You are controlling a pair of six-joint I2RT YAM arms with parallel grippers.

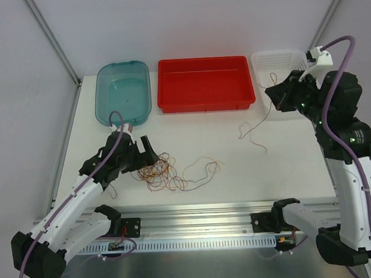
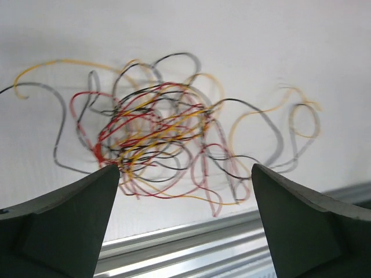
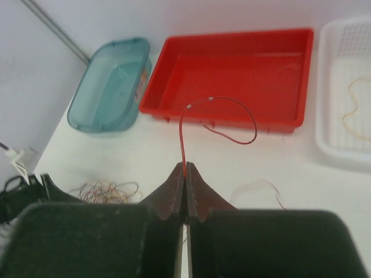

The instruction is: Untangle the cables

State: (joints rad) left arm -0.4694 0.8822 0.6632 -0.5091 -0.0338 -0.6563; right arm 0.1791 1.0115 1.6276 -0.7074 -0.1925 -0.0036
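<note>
The tangle of thin yellow, red and dark cables [image 1: 165,172] lies on the white table near the front. My left gripper [image 1: 149,151] is open just left of it. In the left wrist view the tangle [image 2: 156,133] lies beyond my open, empty left gripper [image 2: 184,169]. My right gripper [image 1: 276,94] is raised at the back right and is shut on one red cable [image 1: 255,127], which hangs down to the table. In the right wrist view the right gripper [image 3: 185,169] pinches that red cable [image 3: 181,127], which curls up in front of it.
A teal bin [image 1: 123,92], a red tray [image 1: 205,82] and a white basket [image 1: 278,61] stand along the back. A yellow cable [image 3: 353,110] lies in the white basket [image 3: 330,145]. An aluminium rail [image 1: 196,214] runs along the near table edge.
</note>
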